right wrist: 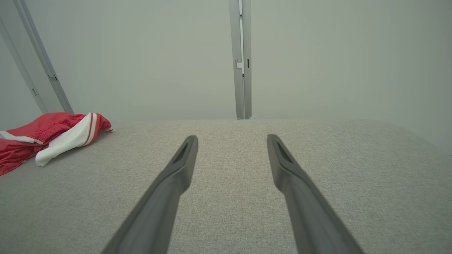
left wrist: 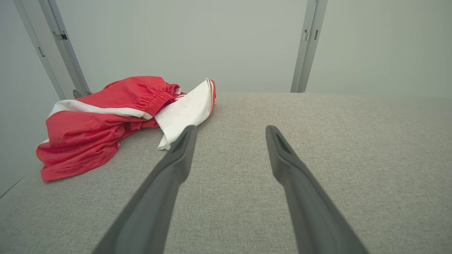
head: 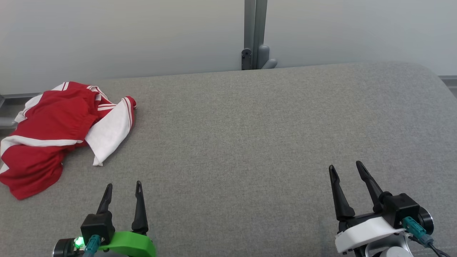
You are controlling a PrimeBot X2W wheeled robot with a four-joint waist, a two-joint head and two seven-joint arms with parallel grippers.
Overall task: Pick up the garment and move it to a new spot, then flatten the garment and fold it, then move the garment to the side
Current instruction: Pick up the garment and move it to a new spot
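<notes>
A: Starting at the left of the head view, where is the garment?

B: The garment (head: 53, 135) lies crumpled in the upper left of the frame, on the grey padded surface (head: 250, 142) near its left edge. It is red with white bands, and a white panel with thin red stripes spills out on its right side. In the left wrist view a gathered elastic band shows along its top.

A: Is anything touching it?

B: No. The left gripper (head: 124, 184) sits at the lower left of the frame, below and a little right of the heap and apart from it. Its two dark fingers point up the frame and are spread wide with nothing between them. A green mount (head: 128, 244) sits at their base.

A: And the middle?

B: Bare grey fabric, with a grey post (head: 255, 35) rising at the top centre against a pale wall (head: 125, 32).

A: The right side?

B: The right gripper (head: 345, 165) is at the lower right, on a white mount (head: 364, 233), well apart from the garment. Its fingers lean slightly left, stand wide apart and hold nothing. Its own wrist view shows only grey fabric between them, with the garment far off at the left edge.
</notes>
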